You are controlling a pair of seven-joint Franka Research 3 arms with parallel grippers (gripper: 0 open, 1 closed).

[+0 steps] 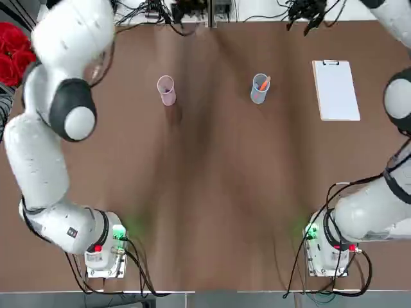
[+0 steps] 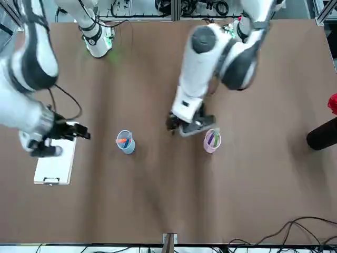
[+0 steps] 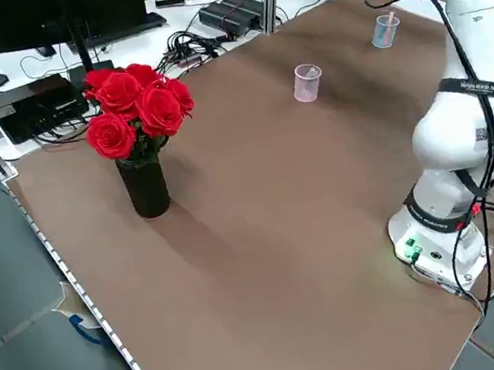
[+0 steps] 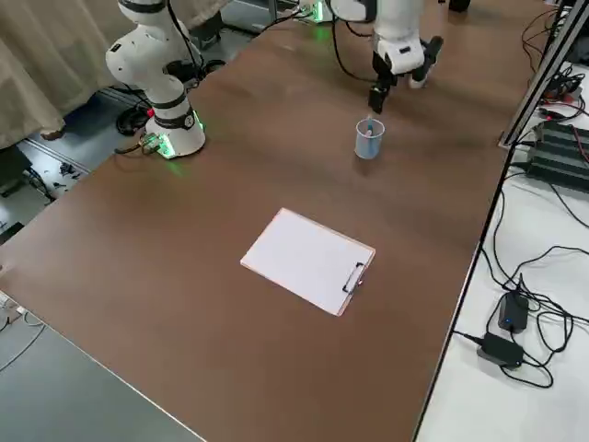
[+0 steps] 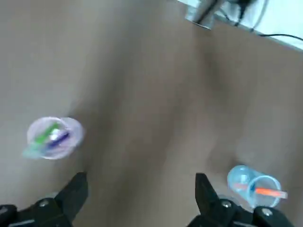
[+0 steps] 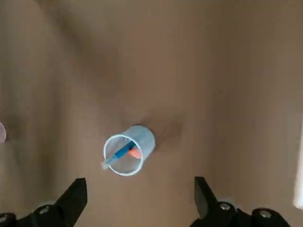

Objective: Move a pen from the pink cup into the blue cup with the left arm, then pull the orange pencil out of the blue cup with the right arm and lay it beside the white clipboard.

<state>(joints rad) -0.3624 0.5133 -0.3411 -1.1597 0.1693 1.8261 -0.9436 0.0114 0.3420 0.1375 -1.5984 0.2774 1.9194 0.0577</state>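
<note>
The pink cup [image 2: 212, 140] holds a green and a purple pen and stands on the brown table. The blue cup [image 2: 125, 142] holds the orange pencil [image 6: 136, 153] and a blue pen [image 6: 119, 153]. My left gripper [image 2: 188, 125] hangs open and empty above the table, just on the robot side of the pink cup [image 5: 53, 137]; the blue cup [image 5: 253, 185] lies off to its other side. My right gripper [image 2: 59, 140] hovers open over the table beside the white clipboard [image 2: 54, 166], and its wrist view looks down into the blue cup [image 6: 129, 150].
A black vase of red roses [image 3: 138, 131] stands near the table's left edge. Cables and power bricks [image 4: 504, 324] lie on the white bench past the far edge. The arm bases [image 1: 103, 253] sit at the near corners.
</note>
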